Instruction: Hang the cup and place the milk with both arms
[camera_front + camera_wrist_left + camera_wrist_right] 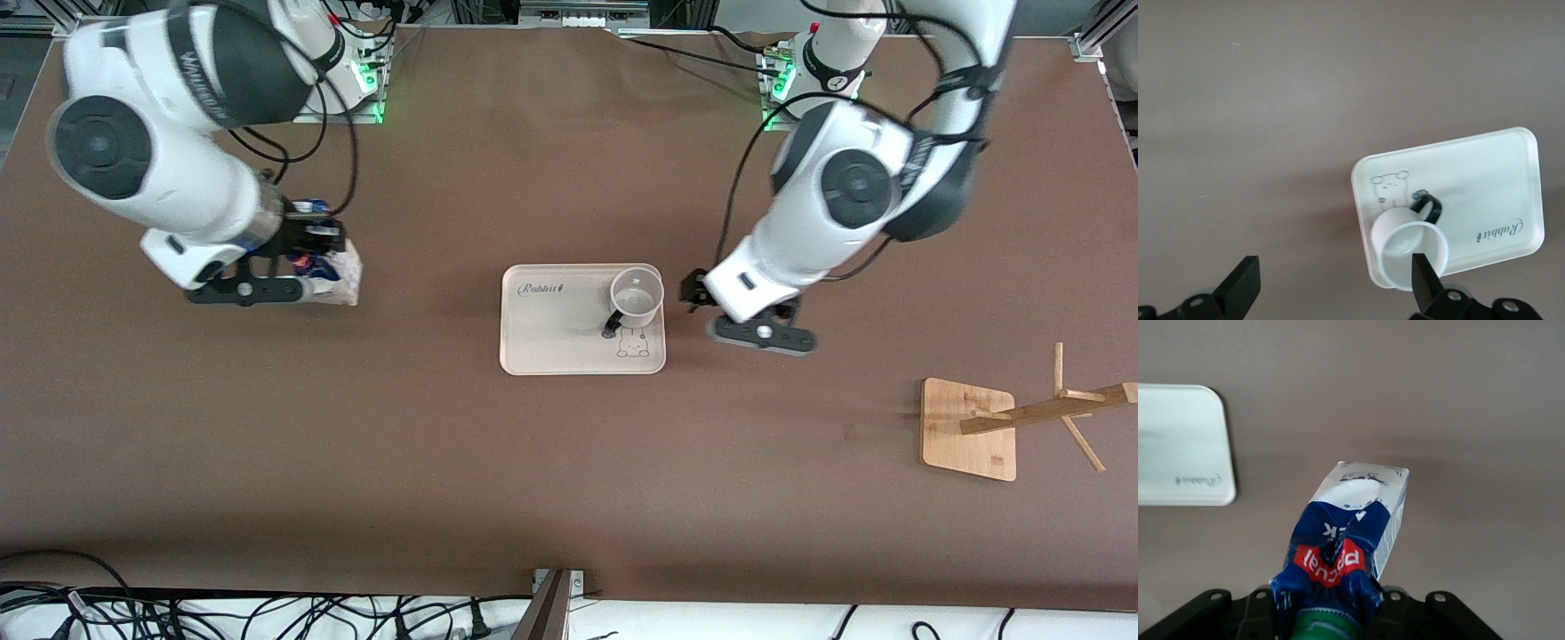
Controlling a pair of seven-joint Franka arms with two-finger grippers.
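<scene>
The right gripper (1328, 613) is clamped on the top of the milk (1351, 527) toward the right arm's end of the table, the carton visibly creased at the grip; a pinch that high and soft could let it swing or slip during carriage to the tray (551, 347). The left gripper (1331, 287) hangs with jaws wide apart just beside the tray, one finger near the cup (1408, 257). An off-centre closure could tip the cup or miss its handle.
</scene>
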